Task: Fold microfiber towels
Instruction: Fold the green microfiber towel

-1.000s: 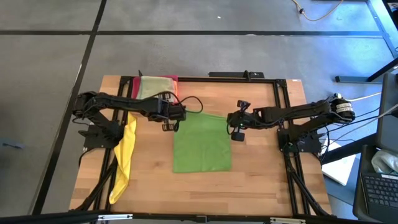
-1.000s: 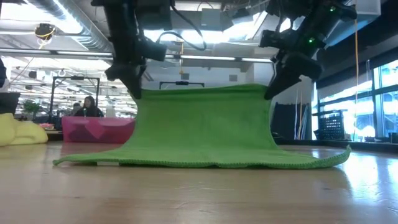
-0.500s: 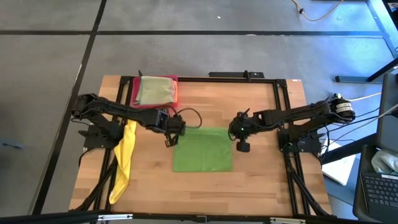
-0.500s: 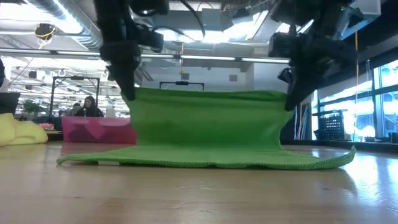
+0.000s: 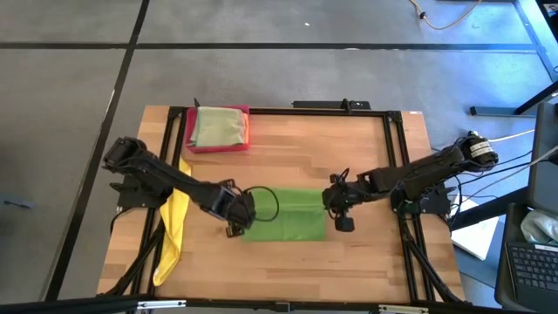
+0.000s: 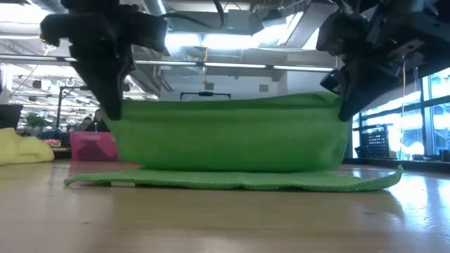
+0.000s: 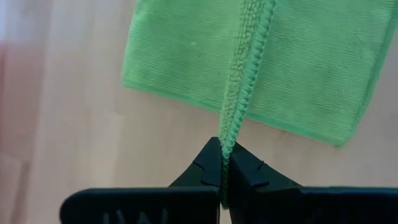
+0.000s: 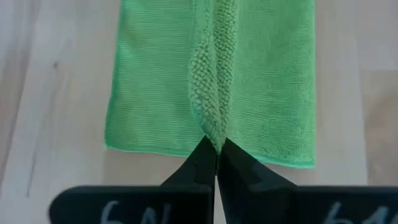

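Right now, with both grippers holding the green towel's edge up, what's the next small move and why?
Probably carry the lifted edge on to the towel's near edge and lower it: the left gripper and right gripper pinch it above the flat half.

Both pincers carried bright green towel [image 5: 292, 216] far edge toward near edge, folding it over.

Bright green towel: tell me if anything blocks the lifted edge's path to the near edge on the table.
Nothing visible does. Both tools, left and right, pinch the bright green towel; only bare table lies beyond its near edge.
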Available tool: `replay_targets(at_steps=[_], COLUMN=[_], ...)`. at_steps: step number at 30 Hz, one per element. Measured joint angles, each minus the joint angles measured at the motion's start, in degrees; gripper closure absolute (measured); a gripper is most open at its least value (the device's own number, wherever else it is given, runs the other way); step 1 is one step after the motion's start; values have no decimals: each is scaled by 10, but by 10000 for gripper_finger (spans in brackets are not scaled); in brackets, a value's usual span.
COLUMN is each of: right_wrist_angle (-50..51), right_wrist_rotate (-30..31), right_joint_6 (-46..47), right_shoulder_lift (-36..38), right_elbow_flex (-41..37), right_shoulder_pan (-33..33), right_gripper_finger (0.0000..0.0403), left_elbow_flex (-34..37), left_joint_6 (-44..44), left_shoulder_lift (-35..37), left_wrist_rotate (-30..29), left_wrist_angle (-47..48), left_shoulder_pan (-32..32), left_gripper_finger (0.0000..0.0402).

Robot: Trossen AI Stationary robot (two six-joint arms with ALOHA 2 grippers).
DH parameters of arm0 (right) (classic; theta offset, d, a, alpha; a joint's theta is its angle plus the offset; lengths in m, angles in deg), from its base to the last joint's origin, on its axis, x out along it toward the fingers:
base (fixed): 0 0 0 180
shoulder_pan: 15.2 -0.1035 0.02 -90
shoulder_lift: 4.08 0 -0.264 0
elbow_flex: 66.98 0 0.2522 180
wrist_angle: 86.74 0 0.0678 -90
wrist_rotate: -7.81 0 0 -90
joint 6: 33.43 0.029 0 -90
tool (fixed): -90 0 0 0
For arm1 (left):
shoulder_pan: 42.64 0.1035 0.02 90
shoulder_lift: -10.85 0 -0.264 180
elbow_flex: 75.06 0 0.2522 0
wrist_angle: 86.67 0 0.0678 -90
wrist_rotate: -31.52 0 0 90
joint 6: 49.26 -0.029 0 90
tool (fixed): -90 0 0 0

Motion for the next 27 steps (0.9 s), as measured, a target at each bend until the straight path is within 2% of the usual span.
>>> replay_targets(at_steps=[11,18,27], right_wrist_angle=[-51,-58,-58], right_wrist_rotate=[0,0,0], right_joint_6=[48,71,78], right_shoulder_lift=[0,0,0], right_elbow_flex=[-42,-44,-44], right_shoulder_pan=[-30,-34,-33], right_gripper_finger=[390,363,322], left_elbow_flex=[0,0,0], left_joint_6=[8,5,3], left_shoulder_lift=[-61,-64,-64], left_wrist_rotate=[37,41,74], left_wrist_angle=[-59,-67,-107], left_shoulder_pan=[-26,-26,-26], left_gripper_finger=[401,401,401])
